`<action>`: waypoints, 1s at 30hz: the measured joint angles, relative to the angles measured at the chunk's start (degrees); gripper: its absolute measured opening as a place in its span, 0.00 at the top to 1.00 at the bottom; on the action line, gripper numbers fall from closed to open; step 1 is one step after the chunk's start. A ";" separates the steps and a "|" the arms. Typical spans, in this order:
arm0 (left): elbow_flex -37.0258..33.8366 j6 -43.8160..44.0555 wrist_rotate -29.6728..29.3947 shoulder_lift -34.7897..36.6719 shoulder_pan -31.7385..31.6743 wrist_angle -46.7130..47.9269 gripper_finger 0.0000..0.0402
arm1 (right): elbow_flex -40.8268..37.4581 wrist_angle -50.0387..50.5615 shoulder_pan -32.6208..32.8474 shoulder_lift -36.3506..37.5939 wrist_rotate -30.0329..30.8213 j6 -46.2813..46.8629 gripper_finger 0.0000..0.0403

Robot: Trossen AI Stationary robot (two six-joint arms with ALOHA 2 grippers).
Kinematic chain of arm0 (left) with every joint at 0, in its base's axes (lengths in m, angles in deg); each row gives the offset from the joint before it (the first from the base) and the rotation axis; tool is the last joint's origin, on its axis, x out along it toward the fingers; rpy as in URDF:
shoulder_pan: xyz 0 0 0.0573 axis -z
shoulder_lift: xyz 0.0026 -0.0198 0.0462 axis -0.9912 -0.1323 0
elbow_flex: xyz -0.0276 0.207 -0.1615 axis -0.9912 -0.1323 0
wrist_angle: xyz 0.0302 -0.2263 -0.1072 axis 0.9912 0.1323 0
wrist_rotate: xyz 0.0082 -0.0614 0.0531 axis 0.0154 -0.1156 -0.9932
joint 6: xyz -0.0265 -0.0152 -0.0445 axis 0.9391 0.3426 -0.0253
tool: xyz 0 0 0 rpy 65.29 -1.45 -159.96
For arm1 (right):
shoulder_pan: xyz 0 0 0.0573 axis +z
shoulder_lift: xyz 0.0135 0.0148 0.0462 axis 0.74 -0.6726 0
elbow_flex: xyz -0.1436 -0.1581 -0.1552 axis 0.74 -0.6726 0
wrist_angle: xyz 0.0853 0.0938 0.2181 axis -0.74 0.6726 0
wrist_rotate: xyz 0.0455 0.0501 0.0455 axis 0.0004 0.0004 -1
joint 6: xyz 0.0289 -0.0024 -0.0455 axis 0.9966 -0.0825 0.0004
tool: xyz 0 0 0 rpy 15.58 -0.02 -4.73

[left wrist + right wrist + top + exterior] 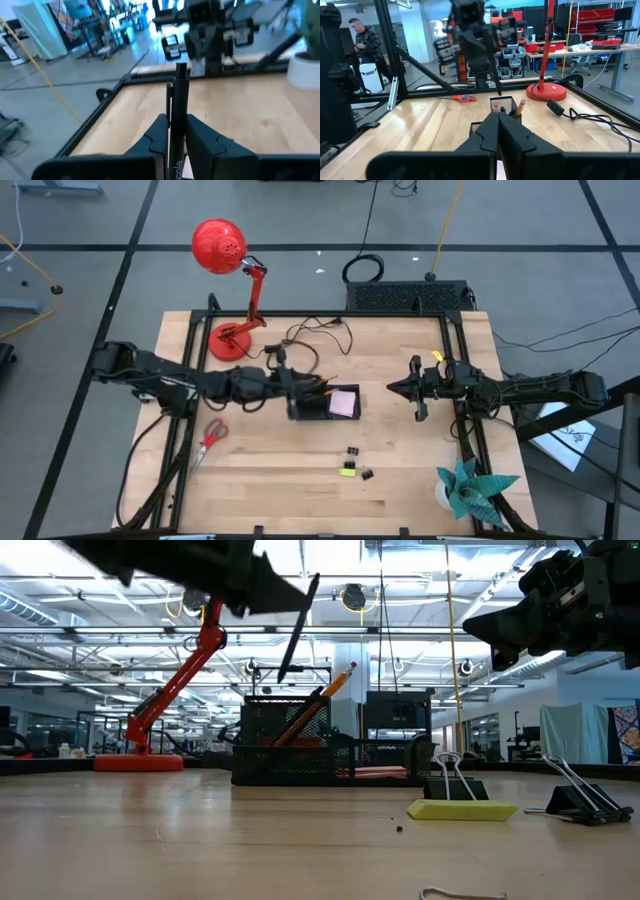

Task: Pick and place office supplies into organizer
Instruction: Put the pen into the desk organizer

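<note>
We note the left end effector (172, 145) pinching a black pen (176, 120) between its fingers, held in the air over the taller compartment of the black organizer (322, 406), which sits near the middle of the tabletop (260, 480). In the low view the pen (297, 628) hangs tilted above the organizer (290, 745), apart from it, while orange pencils (318, 703) lean in the upright compartment. A pale pink sticky-note pad (343, 403) lies in the low flat section. The right end effector (393, 389) hovers just beside the organizer on its right, fingers pressed together and holding nothing. The red-handled scissors (212, 434) lie on the tabletop in front of the left arm. Two black binder clips (352, 452) and a small yellow-green piece (347, 470) sit in front of the organizer, well apart from it. A red desk lamp (228, 280) stands at the far left; a teal paper plant (470, 488) at the near right corner.
</note>
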 joint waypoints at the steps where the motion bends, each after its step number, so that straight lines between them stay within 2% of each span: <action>1: -1.80 0.53 1.03 0.05 -1.22 -2.56 0.89 | -0.01 0.00 0.01 0.00 -0.01 -0.02 0.99; 6: -9.58 3.16 6.54 0.16 -4.28 -12.58 0.89 | 0.01 0.01 0.02 0.00 0.00 -0.02 0.99; 9: -10.99 4.67 7.49 0.29 -4.36 -13.59 0.88 | -0.01 0.02 0.00 0.02 0.02 -0.05 0.99; 17: -11.17 5.14 5.72 -1.26 -4.62 -11.37 0.88 | 0.01 0.03 0.00 0.00 1.51 -0.46 0.99; 27: -10.31 9.11 5.49 -10.41 -5.36 -12.19 0.88 | 0.00 -0.21 0.00 0.00 1.51 -0.07 0.99; 30: -9.23 9.35 7.09 -12.77 -5.36 -12.43 0.88 | -0.01 -0.40 0.00 0.00 1.51 -0.04 0.99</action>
